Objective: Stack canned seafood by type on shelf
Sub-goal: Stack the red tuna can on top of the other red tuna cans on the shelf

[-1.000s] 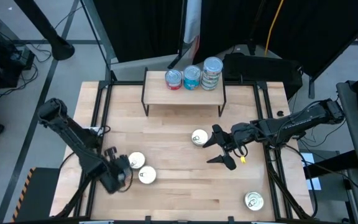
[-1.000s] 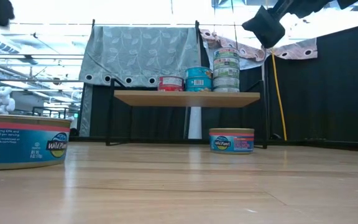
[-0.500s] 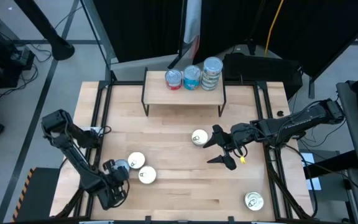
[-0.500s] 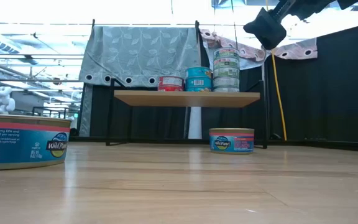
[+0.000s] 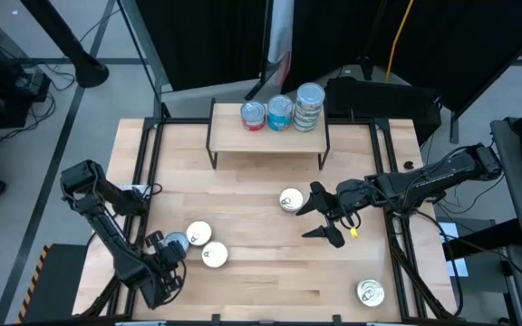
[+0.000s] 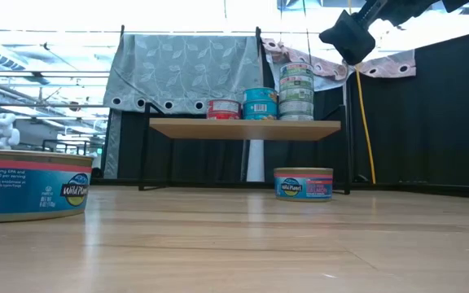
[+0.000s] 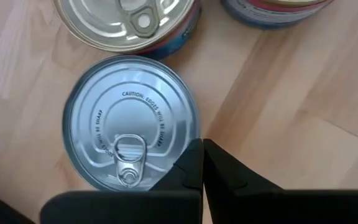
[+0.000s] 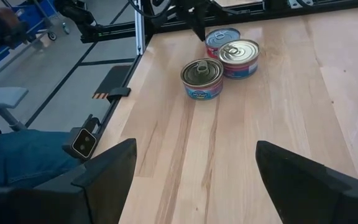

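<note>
Three stacks already stand on the shelf [image 5: 267, 138] at the table's far edge, side by side: a red-sided one [image 5: 253, 115], a teal one [image 5: 280, 111], and the tallest, green-sided [image 5: 309, 106]; how many tins each holds is hard to count from above.

Five tins are left on the table [image 5: 261, 272]. Near the front-left corner lies a cluster of three [image 5: 197, 243], and the left gripper [image 5: 158, 256] sits at its edge with fingers pressed together, holding nothing, just beside a silver-lidded tin [image 7: 131, 145]. Toward the middle, one tin [image 5: 290, 200] lies in front of the shelf, and the right gripper [image 5: 320, 219] hovers just beside it, jaws spread wide and empty. The last tin [image 5: 370, 292] waits by the front-right corner. By my judgement the job is somewhat past halfway.
</note>
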Robot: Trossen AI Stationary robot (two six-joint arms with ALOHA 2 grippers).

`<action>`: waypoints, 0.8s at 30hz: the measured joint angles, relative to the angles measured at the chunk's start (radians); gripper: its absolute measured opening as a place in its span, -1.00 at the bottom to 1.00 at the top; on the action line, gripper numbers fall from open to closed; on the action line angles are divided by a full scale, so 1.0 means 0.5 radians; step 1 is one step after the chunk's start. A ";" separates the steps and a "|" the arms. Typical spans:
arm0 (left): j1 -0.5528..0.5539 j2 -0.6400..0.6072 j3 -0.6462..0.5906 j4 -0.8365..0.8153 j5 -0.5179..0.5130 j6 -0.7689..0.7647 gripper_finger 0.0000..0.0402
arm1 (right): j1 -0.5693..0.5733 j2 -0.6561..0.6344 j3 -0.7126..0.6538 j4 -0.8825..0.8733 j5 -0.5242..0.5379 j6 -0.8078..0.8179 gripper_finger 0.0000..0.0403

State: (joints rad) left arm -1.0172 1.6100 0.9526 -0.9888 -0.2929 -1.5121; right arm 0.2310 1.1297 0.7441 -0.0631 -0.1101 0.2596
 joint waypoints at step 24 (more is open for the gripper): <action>-0.073 0.310 -0.010 0.331 -0.017 -0.049 -0.98 | 0.000 0.000 0.000 -0.050 0.000 -0.013 0.59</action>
State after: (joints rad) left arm -1.0537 1.7649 0.9478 -0.8234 -0.3013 -1.5366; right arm 0.2310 1.1297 0.7441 -0.0879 -0.1098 0.2531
